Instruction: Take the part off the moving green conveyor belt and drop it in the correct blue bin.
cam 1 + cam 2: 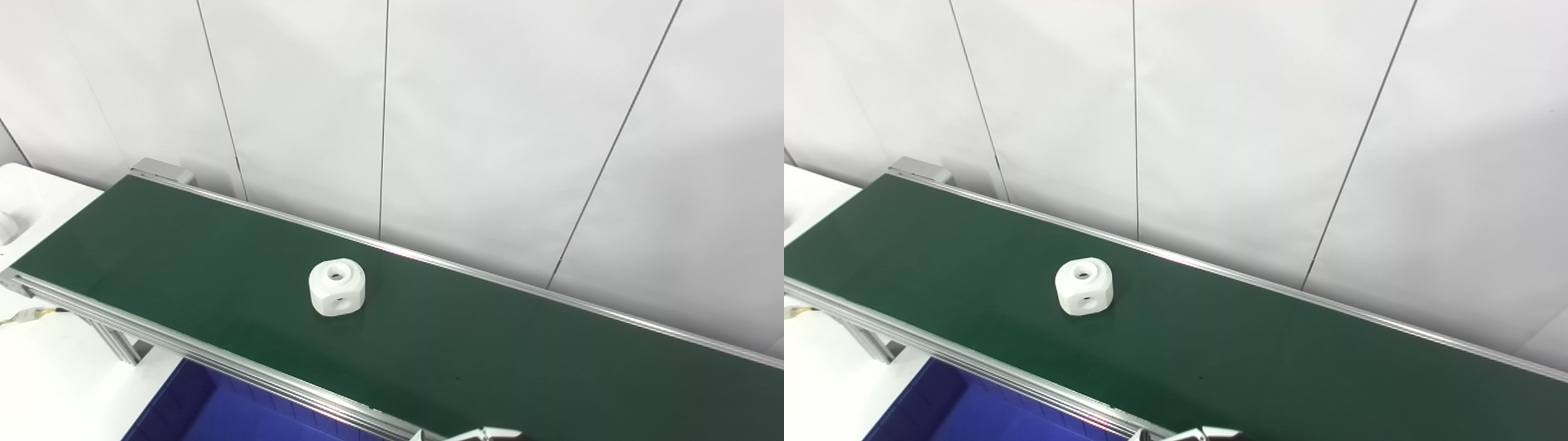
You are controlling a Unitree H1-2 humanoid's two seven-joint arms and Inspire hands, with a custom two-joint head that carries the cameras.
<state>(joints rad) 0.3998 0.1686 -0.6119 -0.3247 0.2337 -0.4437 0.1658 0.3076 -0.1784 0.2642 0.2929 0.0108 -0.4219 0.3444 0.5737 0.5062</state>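
A white blocky part with round holes in its top and side sits on the green conveyor belt, near the belt's middle; it also shows in the right eye view. Only a light metallic sliver of my left hand shows at the bottom edge, in front of the belt's near rail and well to the right of the part. Its fingers are cut off by the picture edge. My right hand is out of view. A blue bin lies below the belt's near rail at the bottom left.
The belt runs from upper left to lower right between aluminium rails. White wall panels stand right behind it. A white table with a small white object is at the left. A cable lies by the belt's left end.
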